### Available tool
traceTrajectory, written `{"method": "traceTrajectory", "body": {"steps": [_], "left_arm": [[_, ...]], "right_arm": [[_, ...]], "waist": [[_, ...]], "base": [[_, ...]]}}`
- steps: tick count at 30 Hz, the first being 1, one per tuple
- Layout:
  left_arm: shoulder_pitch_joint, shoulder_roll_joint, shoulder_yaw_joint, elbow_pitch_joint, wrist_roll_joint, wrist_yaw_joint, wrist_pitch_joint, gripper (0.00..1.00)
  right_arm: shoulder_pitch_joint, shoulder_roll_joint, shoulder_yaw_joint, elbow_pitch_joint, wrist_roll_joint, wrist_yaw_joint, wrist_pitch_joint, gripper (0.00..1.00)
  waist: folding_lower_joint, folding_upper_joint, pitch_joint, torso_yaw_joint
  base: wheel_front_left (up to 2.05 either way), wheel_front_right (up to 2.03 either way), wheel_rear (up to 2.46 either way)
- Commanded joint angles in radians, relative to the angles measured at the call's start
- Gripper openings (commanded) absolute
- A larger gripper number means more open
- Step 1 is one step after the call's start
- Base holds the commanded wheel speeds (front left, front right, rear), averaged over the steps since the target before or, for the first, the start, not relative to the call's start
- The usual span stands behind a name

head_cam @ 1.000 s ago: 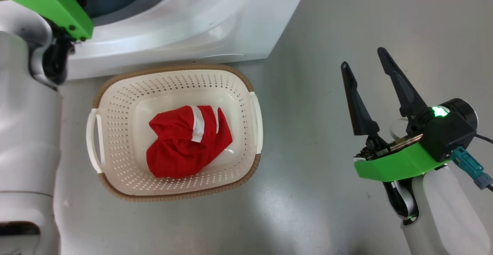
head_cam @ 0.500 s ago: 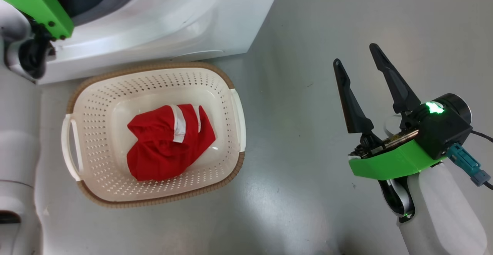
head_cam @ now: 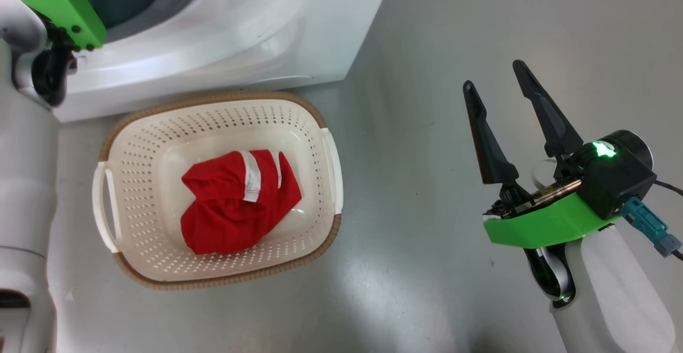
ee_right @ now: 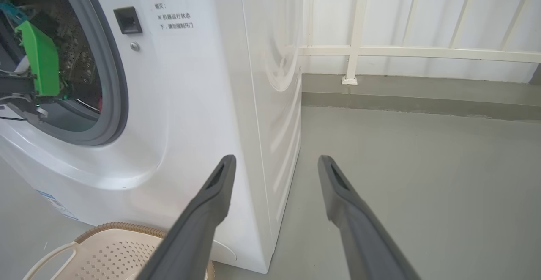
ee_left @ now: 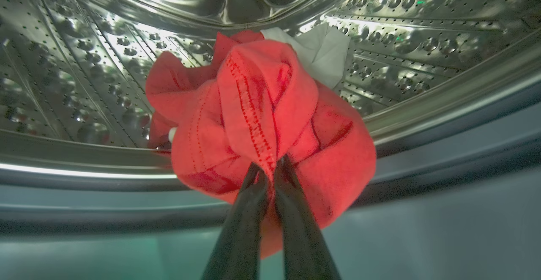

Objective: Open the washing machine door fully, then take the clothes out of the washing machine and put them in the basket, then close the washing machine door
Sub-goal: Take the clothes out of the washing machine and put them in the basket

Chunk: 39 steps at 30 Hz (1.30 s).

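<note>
Inside the steel drum of the washing machine point(head_cam: 256, 27), my left gripper point(ee_left: 270, 161) is shut on a bunched red garment point(ee_left: 262, 106) with a white piece behind it. It holds the garment just above the drum's lip. In the head view the left arm's green wrist point(head_cam: 53, 1) reaches into the opening. Another red garment with white bands point(head_cam: 237, 206) lies in the cream basket point(head_cam: 331, 155) on the floor in front of the machine. My right gripper point(head_cam: 493, 75) hangs open and holds nothing, to the right of the basket over bare floor. The washing machine door is out of view.
The grey gasket point(ee_right: 114, 81) rings the machine's opening, and the basket's rim point(ee_right: 122, 227) sits at the foot of the machine. A white railing point(ee_right: 405, 51) and a low kerb run along the back. Grey floor point(head_cam: 480, 11) stretches to the right of the machine.
The head view has shifted a little, so the basket sits lower left in it. My left gripper has gone from wide open to shut. The right gripper stays open and still.
</note>
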Motion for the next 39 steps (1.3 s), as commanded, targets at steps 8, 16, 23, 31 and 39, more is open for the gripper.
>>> {"method": "traceTrajectory", "body": {"steps": [8,16,23,31,39], "left_arm": [[0.102,0.035,-0.003,-0.072,0.017,0.001,-0.189,0.00],[0.247,0.017,0.020,-0.155,-0.005,0.006,-0.351,0.00],[0.416,-0.012,0.070,-0.361,0.000,0.014,-0.372,0.00],[0.684,-0.065,0.136,-0.638,0.067,0.043,-0.372,0.00],[0.883,-0.114,0.136,-0.777,0.094,0.042,-0.373,0.00]], "right_arm": [[0.031,0.002,0.012,-0.003,0.013,0.006,-0.006,1.00],[0.070,0.002,0.004,0.009,0.018,0.006,-0.006,1.00],[0.106,0.002,-0.007,0.014,0.022,0.006,-0.006,1.00],[0.134,0.002,-0.008,0.018,0.029,0.006,-0.006,1.00],[0.164,0.002,-0.024,0.016,0.023,0.006,-0.006,1.00]], "waist": [[0.0000,0.0000,-0.071,0.029],[0.0000,0.0000,-0.155,0.052],[0.0000,0.0000,-0.216,0.080],[0.0000,0.0000,-0.289,0.097],[0.0000,0.0000,-0.343,0.124]], "base": [[0.00,0.00,0.00],[0.00,0.00,0.00],[0.00,0.00,0.00],[0.00,0.00,0.00],[0.00,0.00,0.00]]}}
